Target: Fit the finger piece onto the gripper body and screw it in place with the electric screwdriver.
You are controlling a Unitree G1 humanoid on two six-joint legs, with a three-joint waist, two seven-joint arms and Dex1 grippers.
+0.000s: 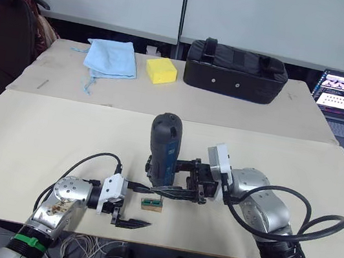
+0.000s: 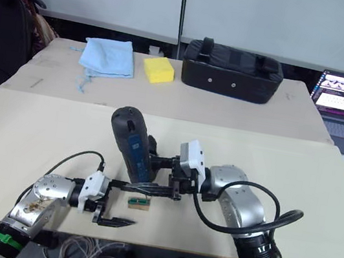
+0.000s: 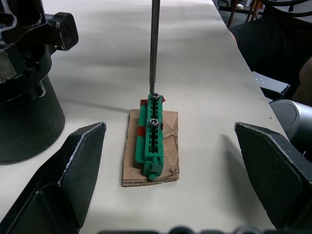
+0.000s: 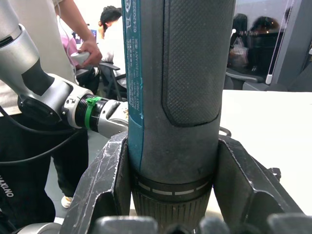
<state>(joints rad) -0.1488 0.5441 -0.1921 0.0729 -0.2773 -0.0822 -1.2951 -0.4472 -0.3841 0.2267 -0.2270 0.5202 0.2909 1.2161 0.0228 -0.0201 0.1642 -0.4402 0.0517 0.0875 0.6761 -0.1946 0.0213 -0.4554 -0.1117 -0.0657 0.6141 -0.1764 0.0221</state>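
**Screwdriver bit on the green block**

Pale tabletop (image 1: 39,141) carries a green-topped block (image 3: 151,141) on cardboard. Right gripper (image 1: 172,188) clamps the upright electric screwdriver (image 1: 165,149), whose thin bit (image 3: 154,46) touches the block's end screw. Left gripper (image 3: 170,165) rests spread wide, empty, around the block.

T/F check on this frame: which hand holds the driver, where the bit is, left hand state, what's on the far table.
1. The right hand grips the electric screwdriver. True.
2. The screwdriver's bit rests on a screw in the green block. True.
3. The left hand is shut on the green block. False: it is open, with the block between its fingers, untouched.
4. The yellow sponge lies beside the green block. False: it is on the far table, by the blue cloth.
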